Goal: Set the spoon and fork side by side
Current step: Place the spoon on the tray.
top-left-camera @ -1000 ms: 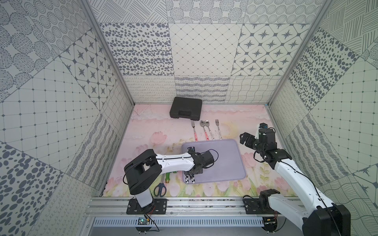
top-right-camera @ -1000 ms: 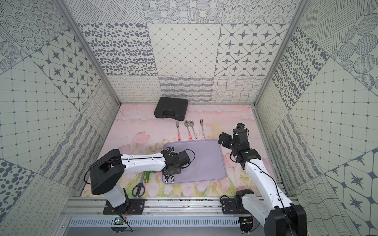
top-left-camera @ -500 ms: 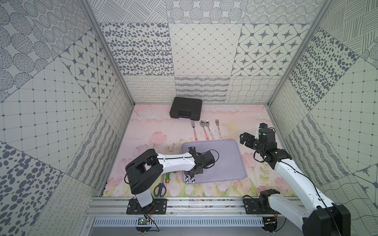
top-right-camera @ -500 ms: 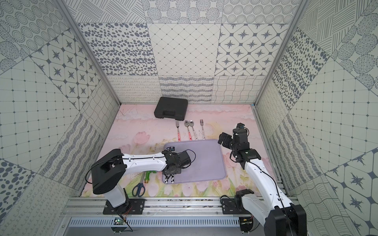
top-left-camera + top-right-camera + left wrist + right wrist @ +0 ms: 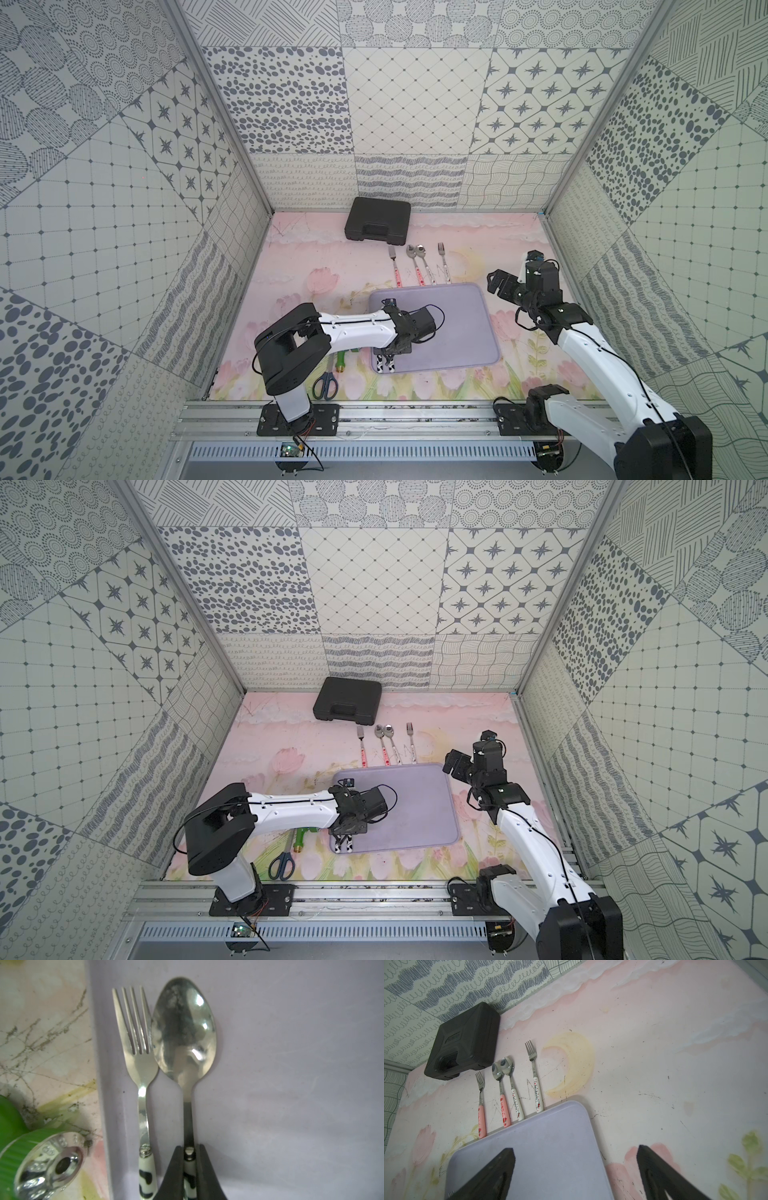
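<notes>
Two cow-spot-handled pieces: shiny spoon (image 5: 184, 1039), four-tined fork (image 5: 138, 1057).

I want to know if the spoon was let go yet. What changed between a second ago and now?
Nothing visibly changed. The left end effector stays shut on the handle of the spoon, which lies close beside the fork on the purple tray. The right end effector stays open and empty by the tray's far corner.
</notes>
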`<state>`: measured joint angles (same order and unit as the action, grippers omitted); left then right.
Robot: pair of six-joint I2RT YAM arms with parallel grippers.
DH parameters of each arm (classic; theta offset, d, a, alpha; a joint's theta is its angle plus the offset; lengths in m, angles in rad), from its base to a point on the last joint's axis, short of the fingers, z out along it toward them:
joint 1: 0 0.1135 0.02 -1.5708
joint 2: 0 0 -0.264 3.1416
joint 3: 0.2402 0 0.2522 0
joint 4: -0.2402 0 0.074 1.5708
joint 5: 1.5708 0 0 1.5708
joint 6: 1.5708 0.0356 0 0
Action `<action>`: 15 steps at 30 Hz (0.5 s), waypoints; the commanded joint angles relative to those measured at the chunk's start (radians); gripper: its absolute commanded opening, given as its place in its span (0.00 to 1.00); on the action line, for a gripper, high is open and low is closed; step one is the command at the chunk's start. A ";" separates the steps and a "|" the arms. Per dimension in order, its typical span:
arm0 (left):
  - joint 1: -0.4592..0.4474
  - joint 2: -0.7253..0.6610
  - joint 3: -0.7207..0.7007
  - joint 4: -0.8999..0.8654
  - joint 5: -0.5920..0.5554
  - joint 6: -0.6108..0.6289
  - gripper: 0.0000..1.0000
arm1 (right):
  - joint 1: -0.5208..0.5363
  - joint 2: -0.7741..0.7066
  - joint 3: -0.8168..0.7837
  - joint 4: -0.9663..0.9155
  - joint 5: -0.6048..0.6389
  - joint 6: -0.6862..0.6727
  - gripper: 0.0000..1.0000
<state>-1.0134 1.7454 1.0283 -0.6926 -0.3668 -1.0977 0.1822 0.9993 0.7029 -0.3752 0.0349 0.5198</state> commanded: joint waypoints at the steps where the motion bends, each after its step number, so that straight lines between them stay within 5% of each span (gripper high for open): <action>1: 0.004 0.002 -0.006 -0.079 -0.004 -0.013 0.00 | 0.003 -0.002 -0.008 0.015 0.000 -0.006 0.97; 9: 0.004 -0.008 -0.013 -0.077 -0.003 -0.022 0.01 | 0.003 -0.002 -0.010 0.014 0.001 -0.006 0.97; 15: 0.003 -0.018 -0.015 -0.054 0.008 -0.003 0.17 | 0.003 -0.005 -0.010 0.014 0.003 -0.006 0.97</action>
<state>-1.0130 1.7393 1.0218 -0.6930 -0.3687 -1.0988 0.1822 0.9993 0.7029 -0.3779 0.0349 0.5201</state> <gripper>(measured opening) 0.153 0.969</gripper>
